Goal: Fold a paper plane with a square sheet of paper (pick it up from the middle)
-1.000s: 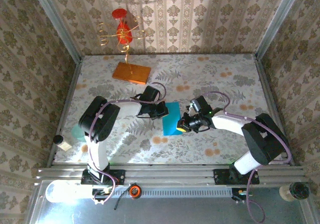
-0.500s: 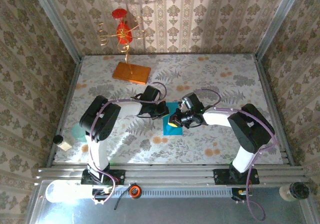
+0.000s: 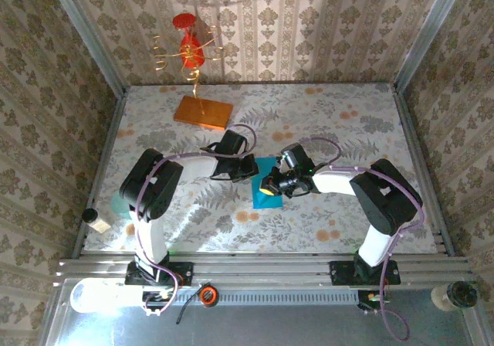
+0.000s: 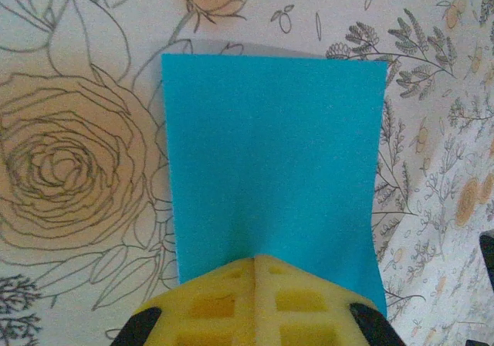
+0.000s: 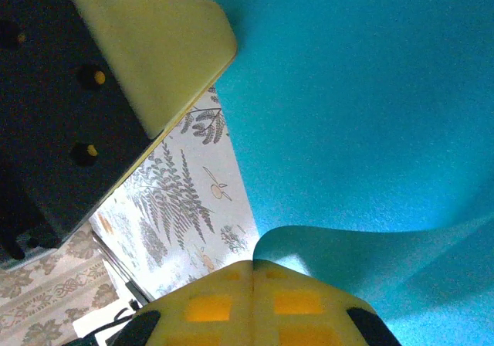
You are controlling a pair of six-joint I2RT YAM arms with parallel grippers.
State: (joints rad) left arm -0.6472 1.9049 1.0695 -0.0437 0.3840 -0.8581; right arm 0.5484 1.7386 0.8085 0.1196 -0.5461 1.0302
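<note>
Right tool moved left onto sheet, pinching curled edge; left tool shut, pressing; long axis near-far.

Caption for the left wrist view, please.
Left gripper, shut, at the near edge of the cyan paper sheet lying on the floral tablecloth.

Floral table bears blue paper and orange slab.
</note>
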